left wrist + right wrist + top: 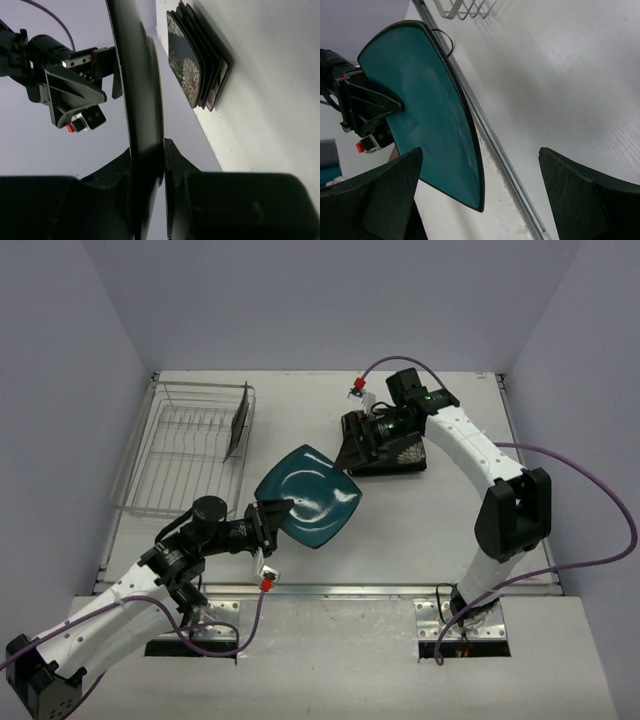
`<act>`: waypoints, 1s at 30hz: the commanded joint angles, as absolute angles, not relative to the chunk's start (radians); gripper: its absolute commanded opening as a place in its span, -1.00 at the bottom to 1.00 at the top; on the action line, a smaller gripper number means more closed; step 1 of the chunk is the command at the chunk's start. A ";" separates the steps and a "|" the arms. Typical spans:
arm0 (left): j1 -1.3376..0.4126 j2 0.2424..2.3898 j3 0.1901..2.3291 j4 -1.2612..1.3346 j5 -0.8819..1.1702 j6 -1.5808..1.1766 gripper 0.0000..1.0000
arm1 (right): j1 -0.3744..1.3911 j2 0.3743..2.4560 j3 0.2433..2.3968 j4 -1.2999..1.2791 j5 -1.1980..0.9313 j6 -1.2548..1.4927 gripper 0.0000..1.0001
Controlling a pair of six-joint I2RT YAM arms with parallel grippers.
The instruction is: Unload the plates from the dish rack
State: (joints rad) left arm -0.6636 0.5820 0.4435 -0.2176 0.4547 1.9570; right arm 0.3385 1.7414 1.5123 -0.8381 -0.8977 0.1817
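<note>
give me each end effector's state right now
Left end effector: shut on the glossy teal square plate.
Right end effector: open, holding nothing.

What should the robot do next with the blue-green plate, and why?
Probably the right gripper should ease forward and close on the free edge of the teal plate. Its jaws stand open right at that edge, while the left gripper pinches the opposite edge.

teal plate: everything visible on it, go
The teal plate is square with rounded corners, a glossy teal face and a dark rim; it looks ceramic. It hangs tilted above the table, between the dish rack and the plate stack. The left tool pinches one edge; the open right tool sits at the opposite edge, contact unclear.
</note>
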 commanded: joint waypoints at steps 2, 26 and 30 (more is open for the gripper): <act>-0.667 0.543 0.465 -0.017 0.519 2.163 -1.00 | 0.387 1.779 1.508 -0.811 -0.941 0.149 0.81; -0.667 0.544 0.420 0.095 0.374 2.076 1.00 | 0.140 1.797 1.500 -0.823 -1.187 0.221 -1.00; -0.667 0.581 0.459 0.152 0.289 1.982 1.00 | -0.016 1.841 1.553 -0.810 -1.195 0.250 -1.00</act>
State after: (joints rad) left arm -0.6636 0.5630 0.3977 0.0097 0.3674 1.9894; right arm 0.1352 1.8135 1.4723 -0.8460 -1.1042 0.1888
